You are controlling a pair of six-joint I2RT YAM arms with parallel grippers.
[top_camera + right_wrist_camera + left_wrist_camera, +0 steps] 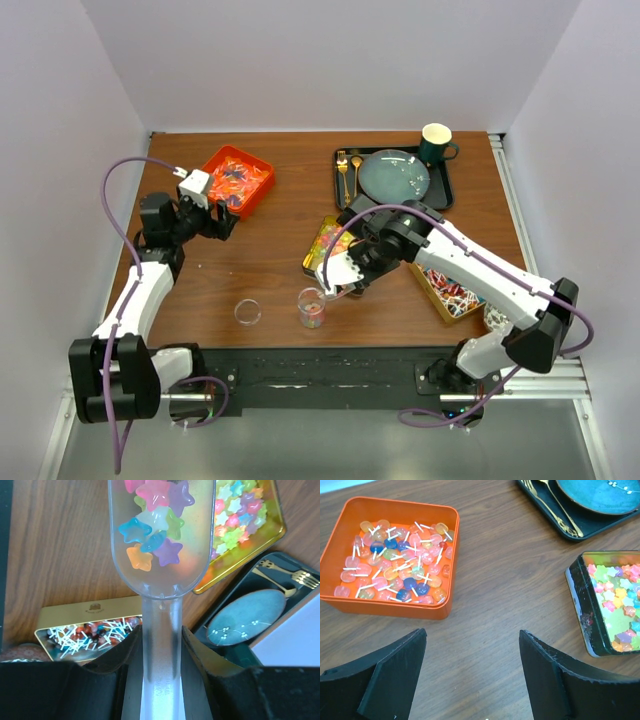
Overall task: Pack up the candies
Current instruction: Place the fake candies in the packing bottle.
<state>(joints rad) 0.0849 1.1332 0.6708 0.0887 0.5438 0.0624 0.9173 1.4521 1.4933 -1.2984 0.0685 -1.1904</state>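
Top view: left gripper [228,218] hangs just beside the shallow orange plastic tray [268,182] of mixed-colour stick candies [238,180], jaws apart and empty. Right gripper [338,283] sits at the rim of a small clear cup [312,308] part-filled with coloured sweets. A clear round lid lies just left of it. Left wrist: fingers [395,670] spread wide, with only the brown wood table [490,590] between them. Orange tray is upper left, and a dark-walled gold tin [580,605] of pastel star candies [617,600] is at the right edge. Right wrist: jaws pinched narrow on the handle of a clear plastic scoop [161,615], its bowl loaded with star candies. Behind it are the star tin, a second gold tin [90,611] of stick candies, and a black tray [237,592] holding a teal plate [250,617] and gold cutlery [285,577].
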